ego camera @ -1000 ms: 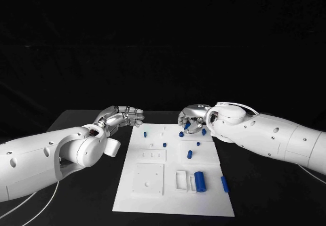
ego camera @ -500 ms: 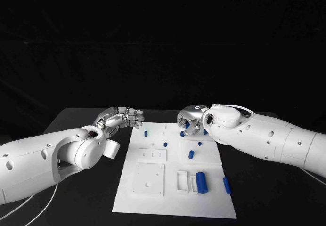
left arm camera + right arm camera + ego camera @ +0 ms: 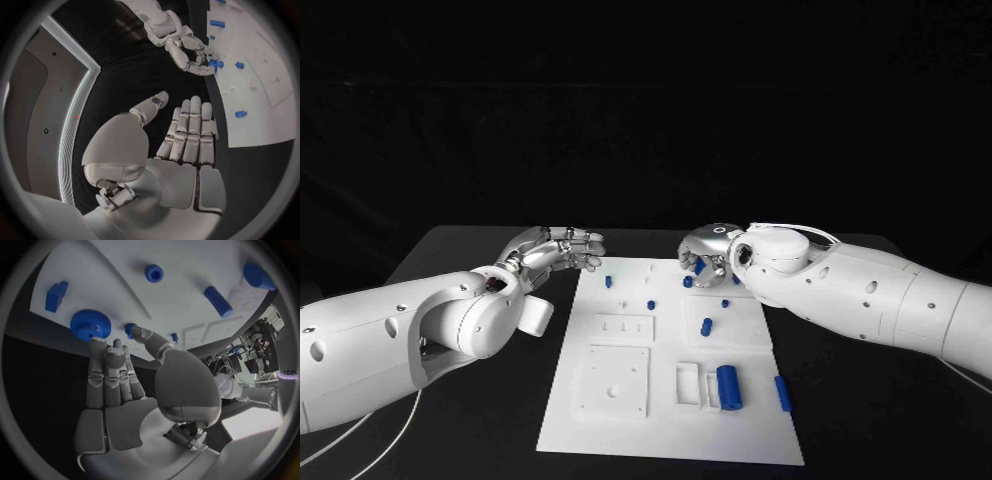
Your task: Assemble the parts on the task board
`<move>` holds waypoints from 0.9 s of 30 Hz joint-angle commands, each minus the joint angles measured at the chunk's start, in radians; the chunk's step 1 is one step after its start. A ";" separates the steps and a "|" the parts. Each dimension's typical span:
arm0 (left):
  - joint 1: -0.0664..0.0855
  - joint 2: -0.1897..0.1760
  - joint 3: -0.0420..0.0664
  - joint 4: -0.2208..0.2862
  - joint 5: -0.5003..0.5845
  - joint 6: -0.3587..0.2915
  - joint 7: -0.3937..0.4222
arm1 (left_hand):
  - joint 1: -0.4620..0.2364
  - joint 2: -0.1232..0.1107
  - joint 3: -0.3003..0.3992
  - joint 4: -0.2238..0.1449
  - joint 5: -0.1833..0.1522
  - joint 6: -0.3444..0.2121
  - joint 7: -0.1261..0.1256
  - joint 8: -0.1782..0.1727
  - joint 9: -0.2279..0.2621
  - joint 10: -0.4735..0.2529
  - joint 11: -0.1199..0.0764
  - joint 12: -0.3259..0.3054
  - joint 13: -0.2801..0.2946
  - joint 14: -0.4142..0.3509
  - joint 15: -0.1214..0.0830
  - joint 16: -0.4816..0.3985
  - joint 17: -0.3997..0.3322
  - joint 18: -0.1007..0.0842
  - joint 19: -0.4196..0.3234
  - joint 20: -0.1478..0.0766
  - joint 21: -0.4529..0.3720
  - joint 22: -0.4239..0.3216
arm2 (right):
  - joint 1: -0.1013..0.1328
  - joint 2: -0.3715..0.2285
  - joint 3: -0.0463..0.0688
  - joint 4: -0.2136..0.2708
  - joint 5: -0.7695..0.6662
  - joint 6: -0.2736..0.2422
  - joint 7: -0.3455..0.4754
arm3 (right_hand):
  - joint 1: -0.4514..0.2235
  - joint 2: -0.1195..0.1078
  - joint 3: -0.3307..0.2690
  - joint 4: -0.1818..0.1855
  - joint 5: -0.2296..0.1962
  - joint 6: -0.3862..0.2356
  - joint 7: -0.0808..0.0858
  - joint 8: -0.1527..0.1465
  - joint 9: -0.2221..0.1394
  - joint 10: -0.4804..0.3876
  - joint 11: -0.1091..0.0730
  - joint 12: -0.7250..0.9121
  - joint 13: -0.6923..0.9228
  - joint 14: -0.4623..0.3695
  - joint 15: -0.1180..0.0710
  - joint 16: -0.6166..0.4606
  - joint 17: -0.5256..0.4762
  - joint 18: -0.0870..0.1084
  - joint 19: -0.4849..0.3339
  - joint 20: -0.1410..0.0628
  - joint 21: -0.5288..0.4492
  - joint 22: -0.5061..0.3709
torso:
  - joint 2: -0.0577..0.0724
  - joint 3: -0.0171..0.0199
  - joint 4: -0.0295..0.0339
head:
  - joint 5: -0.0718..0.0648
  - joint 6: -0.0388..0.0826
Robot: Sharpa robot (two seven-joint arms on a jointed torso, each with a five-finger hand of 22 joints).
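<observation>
Right hand [image 3: 705, 253] has edged further over the white task board's [image 3: 625, 420] far edge; its fingers [image 3: 103, 370] touch a blue gear-shaped part [image 3: 90, 324], nothing grasped. Left hand [image 3: 557, 248] hovers beside the board, fingers loosely spread, empty.

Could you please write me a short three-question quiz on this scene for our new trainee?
1. True or false: the left silver hand holds a blue part.
2. Which hand reaches the round blue toothed gear at the far end of the white task board? A. left B. right
3. Fill in: the large blue cylinder lies at the board's ____ end, nearest the robot.

Key: 1. False; it is empty, beside the board. 2. B, the right silver hand; its fingertips are at the gear. 3. Near.
</observation>
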 commanded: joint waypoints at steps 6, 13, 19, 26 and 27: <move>0.003 0.002 0.001 -0.006 -0.004 -0.004 -0.003 | -0.010 -0.001 0.002 -0.002 -0.005 0.005 0.003 -0.005 -0.002 0.008 0.000 -0.007 -0.002 0.000 0.003 -0.004 0.001 0.002 -0.003 -0.007 0.005 0.010 | -0.001 0.002 -0.001 0.007 -0.015 0.023 0.006 | -0.024 0.009 0.008 0.001 -0.033 0.037 -0.010 0.009 0.011 0.041 -0.012 0.011 0.012 -0.008 -0.015 0.015 -0.008 0.048 -0.004 -0.005 0.014 0.022 | 0.014 -0.0025 0.0015 | -0.002 -0.003; 0.003 0.003 0.001 -0.011 -0.004 -0.002 -0.005 | -0.009 0.000 0.003 -0.003 -0.005 0.005 0.003 -0.006 -0.002 0.008 0.000 -0.007 -0.002 0.000 0.003 -0.004 0.001 0.003 -0.003 -0.007 0.005 0.010 | -0.001 0.000 -0.001 0.016 -0.006 0.032 0.008 | -0.031 0.012 0.010 0.001 -0.052 0.045 -0.011 0.010 0.015 0.051 -0.016 0.012 0.018 -0.010 -0.019 0.019 -0.012 0.048 -0.006 -0.006 0.018 0.021 | 0.018 -0.0048 0.0013 | -0.001 -0.002; 0.003 0.006 0.001 -0.015 -0.004 -0.001 -0.006 | -0.009 0.000 0.004 -0.003 -0.005 0.005 0.003 -0.006 -0.003 0.008 0.000 -0.008 -0.002 0.000 0.003 -0.004 0.001 0.003 -0.004 -0.007 0.005 0.010 | -0.001 -0.001 -0.002 0.015 -0.008 0.041 0.007 | -0.036 0.012 0.008 0.001 -0.060 0.047 -0.011 0.010 0.018 0.054 -0.017 0.012 0.021 -0.011 -0.020 0.021 -0.015 0.048 -0.007 -0.006 0.020 0.021 | 0.021 -0.0061 -0.0009 | 0.000 -0.001; 0.003 0.006 0.001 -0.017 -0.004 0.001 -0.008 | -0.009 0.000 0.005 -0.004 -0.004 0.005 0.003 -0.006 -0.003 0.008 0.000 -0.008 -0.002 0.000 0.003 -0.004 0.001 0.003 -0.004 -0.007 0.005 0.010 | -0.002 -0.001 -0.002 0.018 0.002 0.044 0.005 | -0.040 0.018 0.008 0.002 -0.069 0.053 -0.011 0.011 0.022 0.064 -0.021 0.015 0.027 -0.012 -0.024 0.023 -0.018 0.048 -0.008 -0.006 0.022 0.020 | 0.025 -0.0054 -0.0017 | 0.000 0.002; 0.003 0.006 0.001 -0.017 -0.004 0.001 -0.008 | -0.009 0.000 0.005 -0.004 -0.004 0.005 0.003 -0.006 -0.003 0.008 0.000 -0.008 -0.002 0.000 0.003 -0.004 0.001 0.003 -0.004 -0.007 0.005 0.010 | -0.002 -0.001 -0.002 0.017 0.002 0.042 0.005 | -0.040 0.021 0.010 0.002 -0.073 0.056 -0.012 0.011 0.023 0.067 -0.022 0.016 0.030 -0.012 -0.025 0.024 -0.019 0.048 -0.008 -0.007 0.023 0.020 | 0.025 -0.0060 -0.0014 | 0.000 0.002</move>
